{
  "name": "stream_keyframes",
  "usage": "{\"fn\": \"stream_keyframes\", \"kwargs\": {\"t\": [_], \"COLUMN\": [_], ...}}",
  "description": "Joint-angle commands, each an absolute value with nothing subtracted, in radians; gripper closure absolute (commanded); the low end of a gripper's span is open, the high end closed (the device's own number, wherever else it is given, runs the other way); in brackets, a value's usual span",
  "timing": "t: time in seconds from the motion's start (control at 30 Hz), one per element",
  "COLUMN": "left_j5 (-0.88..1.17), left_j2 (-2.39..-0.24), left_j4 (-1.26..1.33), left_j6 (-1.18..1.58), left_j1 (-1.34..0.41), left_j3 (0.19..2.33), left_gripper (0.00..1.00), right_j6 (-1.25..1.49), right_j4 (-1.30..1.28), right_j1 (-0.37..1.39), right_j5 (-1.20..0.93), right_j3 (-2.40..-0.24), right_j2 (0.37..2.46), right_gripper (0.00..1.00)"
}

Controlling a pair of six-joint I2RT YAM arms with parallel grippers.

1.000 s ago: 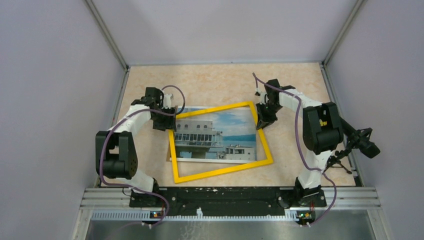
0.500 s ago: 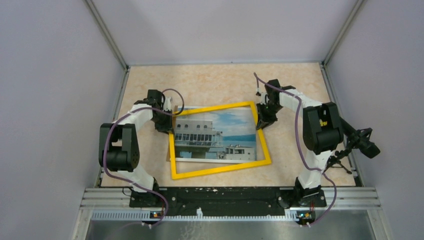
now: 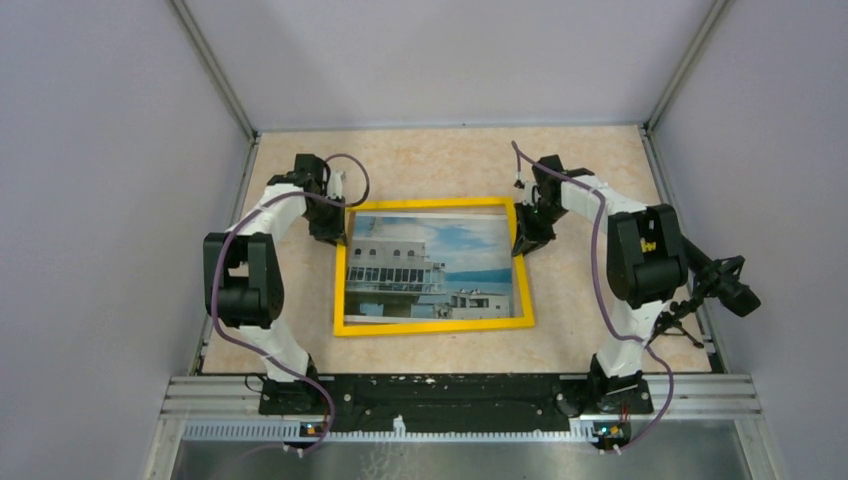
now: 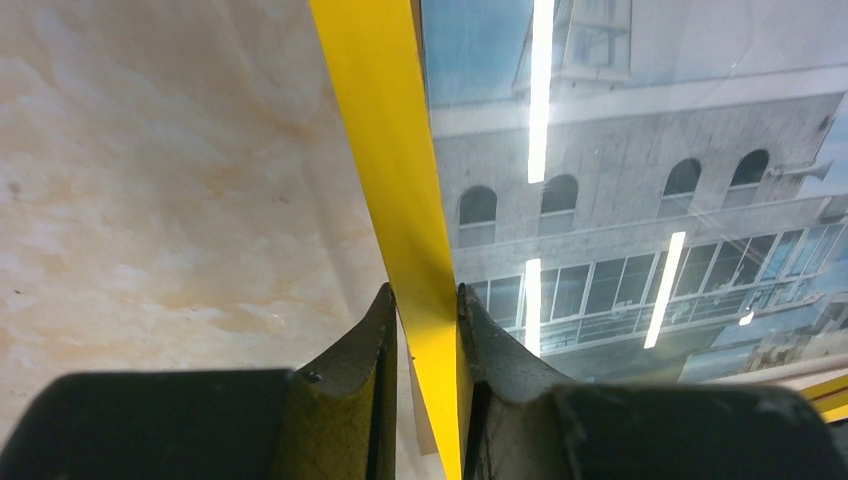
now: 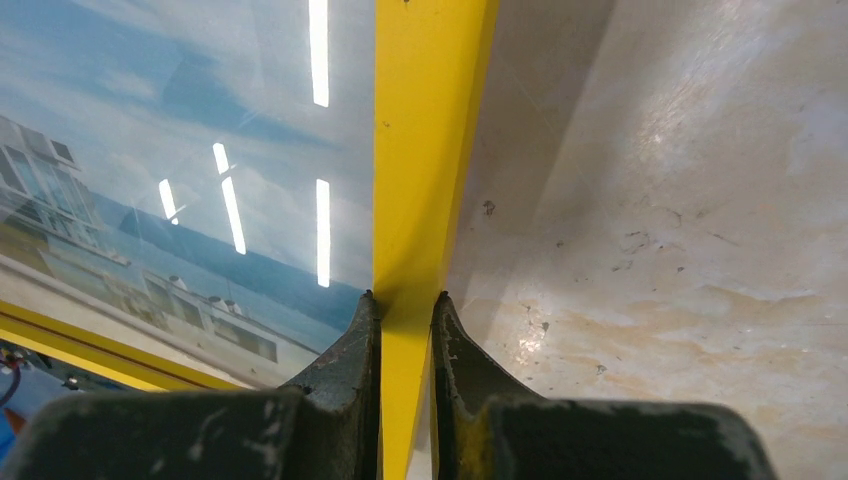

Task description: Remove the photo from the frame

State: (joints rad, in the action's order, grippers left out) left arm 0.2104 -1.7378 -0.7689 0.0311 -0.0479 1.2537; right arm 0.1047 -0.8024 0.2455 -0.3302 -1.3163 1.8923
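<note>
From above, hides both sets of fingertips under the bulk of the left gripper and the right gripper. In the left wrist view, shows one yellow bar of the frame, cut at top and bottom, a bit of another at the right edge, and part of the photo, cut at top and right. In the right wrist view, crops another bar top and bottom, the photo top and left. Cannot tell what backs the frame.

yellow frame, blue-white photo — marbled beige table
</note>
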Motion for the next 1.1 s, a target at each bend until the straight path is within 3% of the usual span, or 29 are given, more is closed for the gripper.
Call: {"fn": "stream_keyframes", "kwargs": {"t": [0.0,1.07], "left_j5": [0.249,0.188], "left_j2": [-1.779,-2.000], "left_j4": [-0.777,-0.652], "left_j6": [0.008,-0.021], "left_j1": [-0.060,-0.060], "left_j3": [1.334,1.513], "left_gripper": [1.00,1.00], "right_j6": [0.104,0.085], "right_j4": [-0.792,-0.732], "right_j1": [0.242,0.239], "right_j5": [-0.377,-0.287], "right_j3": [-1.403,-1.494], "right_j2": [1.894,2.058], "right_gripper": [1.00,1.00]}}
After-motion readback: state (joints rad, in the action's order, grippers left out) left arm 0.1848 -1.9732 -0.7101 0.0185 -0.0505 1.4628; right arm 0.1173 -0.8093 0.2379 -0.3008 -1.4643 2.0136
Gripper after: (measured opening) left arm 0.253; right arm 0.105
